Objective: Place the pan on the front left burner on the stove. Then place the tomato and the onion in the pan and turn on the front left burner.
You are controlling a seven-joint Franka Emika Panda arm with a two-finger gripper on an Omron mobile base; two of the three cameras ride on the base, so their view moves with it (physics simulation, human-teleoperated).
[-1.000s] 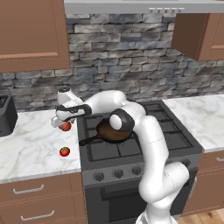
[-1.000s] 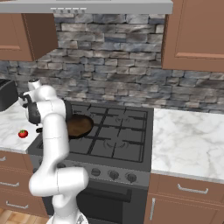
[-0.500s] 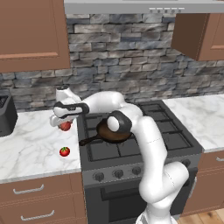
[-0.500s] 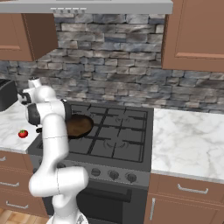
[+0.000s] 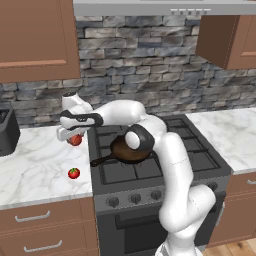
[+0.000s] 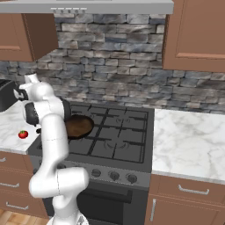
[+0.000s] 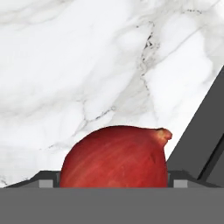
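— Left of the stove (image 5: 150,196), over the marble counter (image 5: 35,155), is that the onion (image 7: 113,157) in the gripper (image 5: 74,134)?

— Yes. The jaws stand against its two flanks, so I judge it clasped, though only low on the round sides. The tomato (image 5: 74,173) lies nearer on the same counter, untouched. The pan (image 5: 131,150) sits on the back left burner (image 5: 117,170), handle pointing left and near.

— What could spoil it?

— A smooth ball held by two small pads may roll out if the arm swings quickly to the right. Carried low, it could also knock the pan's handle or rim and shove the pan off the grate.

— Anything different from a second ago?

— Little. The hand and onion seem a shade higher, if at all. Pan and tomato lie as they did, and the views have not shifted.
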